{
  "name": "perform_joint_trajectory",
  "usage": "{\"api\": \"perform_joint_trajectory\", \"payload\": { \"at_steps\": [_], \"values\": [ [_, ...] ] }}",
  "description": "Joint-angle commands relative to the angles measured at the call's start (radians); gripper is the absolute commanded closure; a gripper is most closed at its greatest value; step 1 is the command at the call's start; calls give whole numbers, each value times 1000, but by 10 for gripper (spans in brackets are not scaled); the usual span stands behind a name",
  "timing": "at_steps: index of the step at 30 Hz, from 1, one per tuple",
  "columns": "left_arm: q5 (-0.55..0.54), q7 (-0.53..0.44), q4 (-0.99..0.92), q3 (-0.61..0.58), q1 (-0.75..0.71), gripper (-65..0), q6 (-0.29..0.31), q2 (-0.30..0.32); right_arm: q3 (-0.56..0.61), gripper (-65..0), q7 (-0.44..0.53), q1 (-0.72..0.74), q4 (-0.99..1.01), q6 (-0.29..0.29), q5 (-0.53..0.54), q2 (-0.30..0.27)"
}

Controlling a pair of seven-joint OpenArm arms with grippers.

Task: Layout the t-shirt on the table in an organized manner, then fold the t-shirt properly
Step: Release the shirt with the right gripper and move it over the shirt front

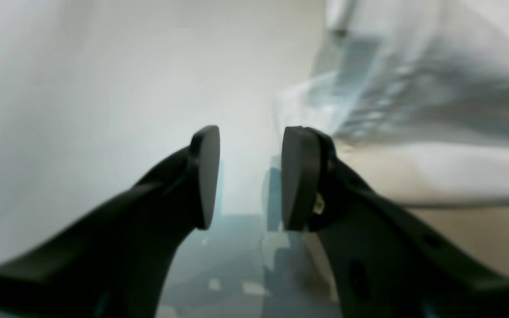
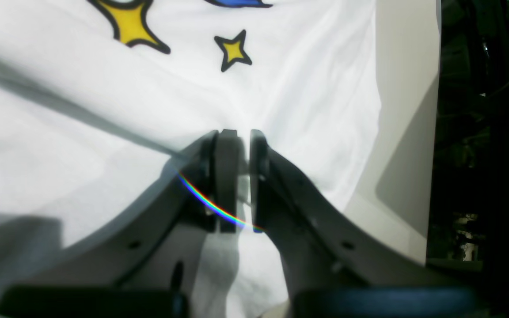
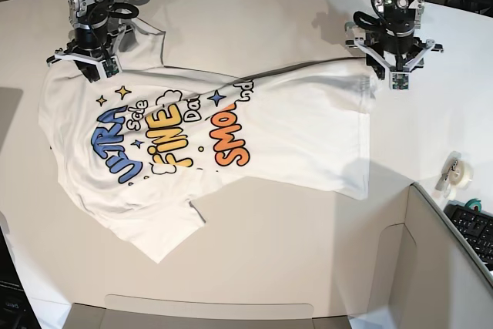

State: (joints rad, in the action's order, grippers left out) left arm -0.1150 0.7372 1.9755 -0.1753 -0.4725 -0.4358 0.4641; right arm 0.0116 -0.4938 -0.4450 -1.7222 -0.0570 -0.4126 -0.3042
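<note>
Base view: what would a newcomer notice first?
The white t-shirt with bright blue, yellow and orange bubble letters, spread crumpled across the white table. Then the two arms at the far edge: the right end effector pinches the fabric near a yellow star, and the left end effector hangs open by the shirt's other end.

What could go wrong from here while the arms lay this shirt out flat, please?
1. The right claw pinches only a small tuck of the white printed cotton t-shirt near one edge; a pull might slip it free.
2. The left claw is open and holds nothing, so a one-sided pull could skew the shirt.
3. A fold already crosses the print, and dragging may deepen it on the white smooth table.
</note>
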Motion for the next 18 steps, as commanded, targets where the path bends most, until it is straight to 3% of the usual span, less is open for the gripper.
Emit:
{"api": "perform_joint_trajectory", "payload": {
  "at_steps": [1,7,10,12,18],
  "values": [
    [16,-12,43,10,-16,-211,-2,14,0,-52,-24,-4,-14,-27,13,-8],
    [13,-9,107,-22,-41,-220,1,-8,1,-52,-24,-11,-141,-27,13,1],
    [7,-6,107,-30,-41,-280,1,-54,40,-52,-24,-4,-193,-27,14,1],
    [-35,-6,107,-30,-41,-317,2,-71,67,-53,-24,-4,-229,-27,14,3],
    [-180,-8,107,-22,-22,-316,2,-71,227,-53,-30,47,-266,-27,13,12]
  ]
}}
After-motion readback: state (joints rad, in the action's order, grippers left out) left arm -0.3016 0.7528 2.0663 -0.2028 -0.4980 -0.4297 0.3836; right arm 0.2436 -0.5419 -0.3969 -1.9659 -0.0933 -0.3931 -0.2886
